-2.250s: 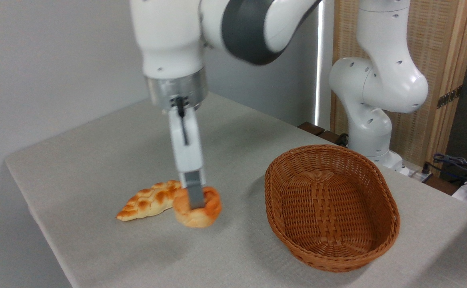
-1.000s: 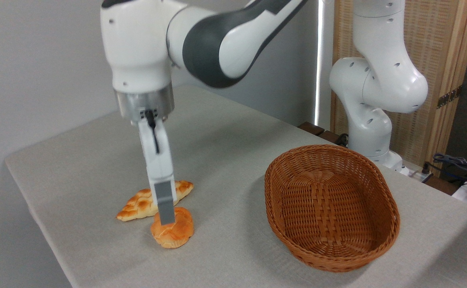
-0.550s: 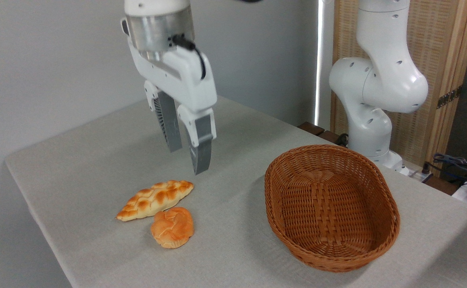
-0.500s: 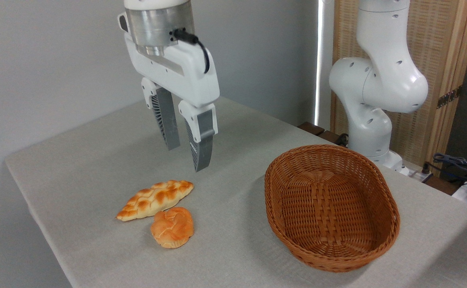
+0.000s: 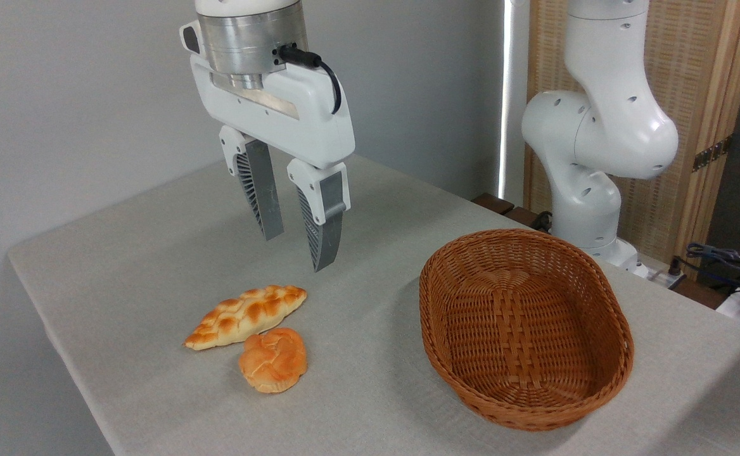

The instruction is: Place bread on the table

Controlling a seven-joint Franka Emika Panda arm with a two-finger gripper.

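The bread (image 5: 274, 359), a small round knotted golden-orange bun, lies flat on the table (image 5: 154, 240) near its front left edge. It rests just in front of the braided loaf, close to it or touching. My gripper (image 5: 297, 252) hangs open well above and behind the bun, over bare cloth, with nothing between its grey ribbed fingers (image 5: 324, 231).
A longer pointed braided loaf (image 5: 246, 315) lies just behind the bun. A brown oval wicker basket (image 5: 525, 326), with nothing in it, stands to the right. The arm's white base (image 5: 588, 164) rises at the back right, with cables (image 5: 725, 259) beyond it.
The gripper carried the bun forward and left, set it down in front of the loaf, let go and rose. In the last half second it only shifted slightly.
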